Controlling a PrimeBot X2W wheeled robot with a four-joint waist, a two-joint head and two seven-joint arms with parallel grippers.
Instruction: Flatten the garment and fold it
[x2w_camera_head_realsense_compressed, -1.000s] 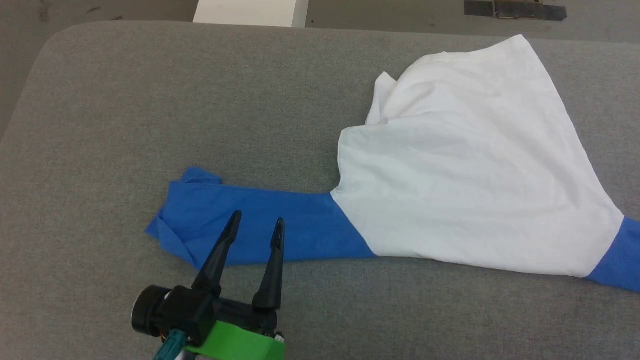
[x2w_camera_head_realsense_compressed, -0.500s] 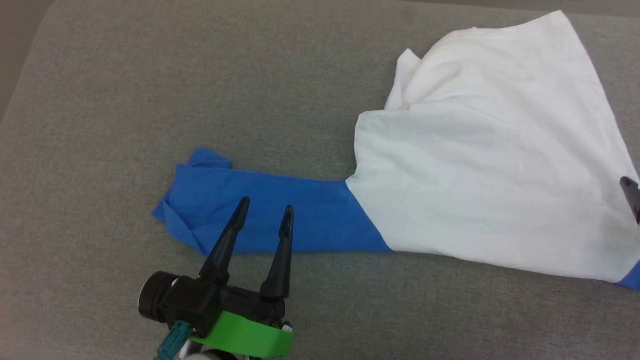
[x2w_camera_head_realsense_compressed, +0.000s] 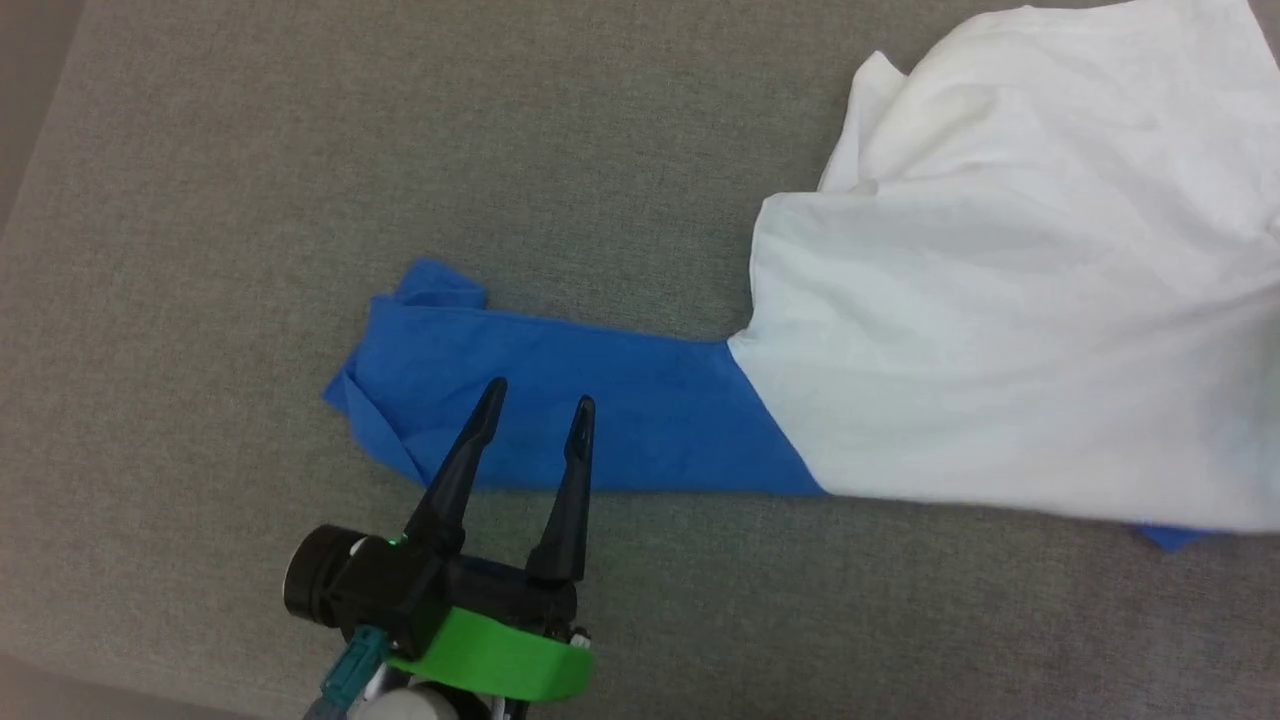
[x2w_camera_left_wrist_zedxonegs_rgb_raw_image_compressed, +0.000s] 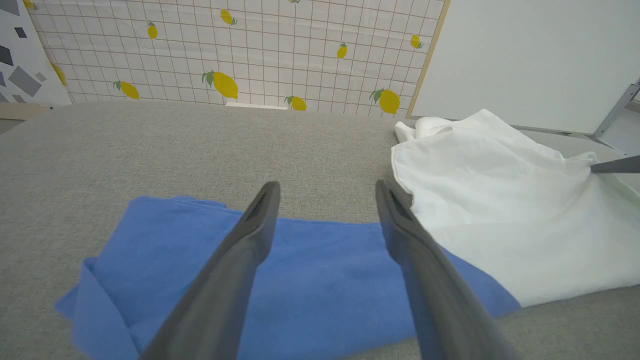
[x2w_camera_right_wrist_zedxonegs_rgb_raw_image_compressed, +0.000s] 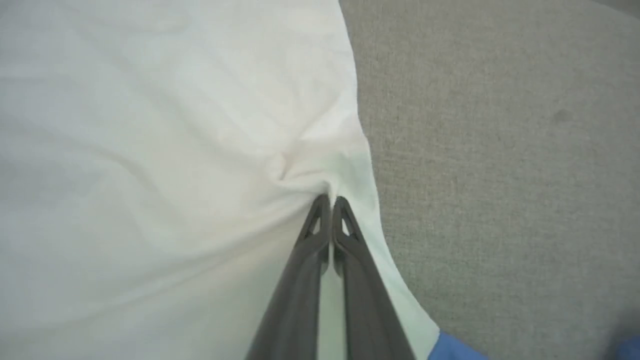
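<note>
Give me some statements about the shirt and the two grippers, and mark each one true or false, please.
1. The right gripper is shut on the white body of the garment. True.
2. The left gripper is closed on the blue sleeve. False: its fingers stand apart over the sleeve and grip nothing.
3. The garment lies on a grey cloth surface. True.
4. The far end of the blue sleeve lies flat and smooth. False: that end is folded over on itself.
</note>
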